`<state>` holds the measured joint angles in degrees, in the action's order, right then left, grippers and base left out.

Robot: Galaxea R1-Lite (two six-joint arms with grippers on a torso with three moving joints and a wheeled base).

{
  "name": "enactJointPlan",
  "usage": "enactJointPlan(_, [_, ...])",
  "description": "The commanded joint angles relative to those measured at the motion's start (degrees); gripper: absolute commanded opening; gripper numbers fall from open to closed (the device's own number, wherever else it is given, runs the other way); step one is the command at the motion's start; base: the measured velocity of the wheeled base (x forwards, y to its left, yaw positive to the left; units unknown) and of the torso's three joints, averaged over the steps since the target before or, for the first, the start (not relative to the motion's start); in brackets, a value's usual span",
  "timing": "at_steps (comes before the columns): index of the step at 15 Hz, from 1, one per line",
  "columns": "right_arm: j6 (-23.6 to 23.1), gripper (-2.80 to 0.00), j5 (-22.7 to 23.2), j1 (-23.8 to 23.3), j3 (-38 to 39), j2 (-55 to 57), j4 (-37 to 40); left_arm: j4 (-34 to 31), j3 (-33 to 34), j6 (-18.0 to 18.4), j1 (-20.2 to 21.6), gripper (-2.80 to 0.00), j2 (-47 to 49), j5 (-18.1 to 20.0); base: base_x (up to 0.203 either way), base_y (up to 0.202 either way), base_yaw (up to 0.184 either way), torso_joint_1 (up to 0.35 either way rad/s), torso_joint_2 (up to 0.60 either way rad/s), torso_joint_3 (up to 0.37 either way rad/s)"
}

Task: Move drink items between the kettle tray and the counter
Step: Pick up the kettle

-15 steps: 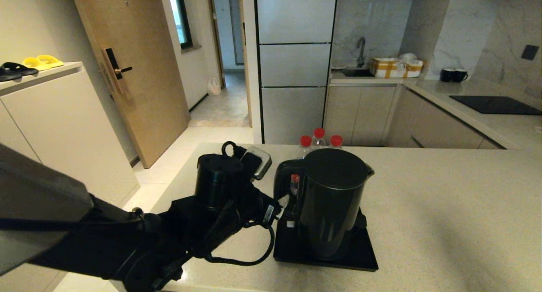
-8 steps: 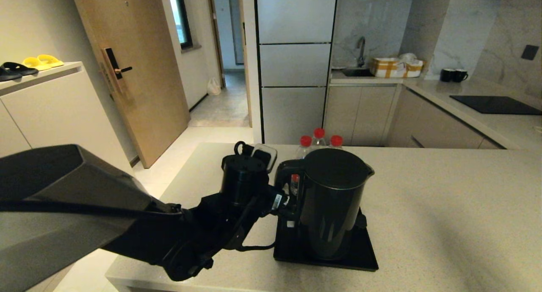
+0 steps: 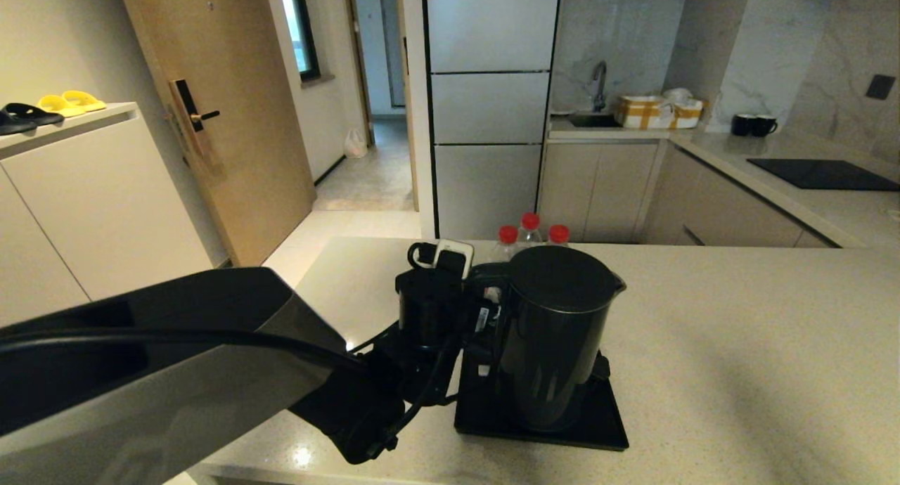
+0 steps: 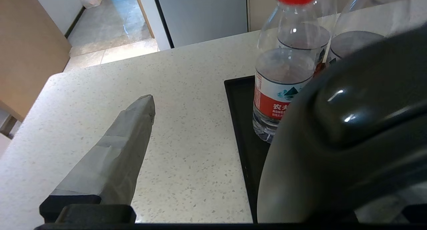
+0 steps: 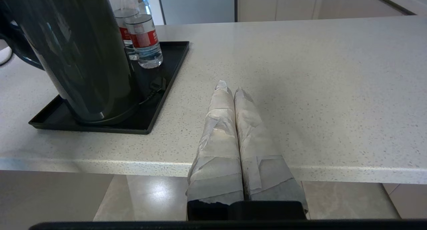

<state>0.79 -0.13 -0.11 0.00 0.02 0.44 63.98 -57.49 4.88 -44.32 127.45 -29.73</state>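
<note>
From the head view, the black electric kettle (image 3: pixel 552 337) stands on the kettle tray (image 3: pixel 612 429) near the counter's (image 3: pixel 738 344) front edge, red-capped water bottles (image 3: pixel 529 228) behind it. The left gripper (image 3: pixel 485 299) sits at the kettle's handle side.

In the left wrist view, one taped finger (image 4: pixel 116 160) shows wide of the handle (image 4: pixel 343 136) (nothing gripped yet). The step looks like reaching for the handle; closing around it comes next.

In the right wrist view, the right gripper (image 5: pixel 233 93) hovers at the counter's front edge, fingers pressed together, empty.

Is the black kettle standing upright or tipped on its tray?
Upright: the kettle stands straight on the kettle tray, lid level, in head and right wrist views.
</note>
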Motion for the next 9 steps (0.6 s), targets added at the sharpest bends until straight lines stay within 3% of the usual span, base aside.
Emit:
enactJointPlan(1, [0.00,-2.80,-0.04,0.02,0.00,-0.02,0.00,0.92,-0.22,0.13,-0.33,0.00,2.36,-0.17,0.000,0.000,0.000,0.000,0.00,0.000])
enactJointPlan(5, [0.00,-2.80,-0.04,0.02,0.00,0.00,0.00,1.14,-0.67,-0.03,-0.33,0.00,3.57,-0.42,0.000,0.000,0.000,0.000,0.00,0.000])
enactJointPlan(6, [0.00,-2.80,0.05,0.02,0.00,-0.02,0.00,1.15,-1.02,0.03,-0.33,-2.80,3.83,-1.15,0.000,0.000,0.000,0.000,0.00,0.000])
enactJointPlan(9, [0.00,-2.80,0.01,0.02,0.00,0.03,0.00,2.90,-1.75,-0.04,-0.33,-2.80,4.08,-2.26,0.000,0.000,0.000,0.000,0.00,0.000])
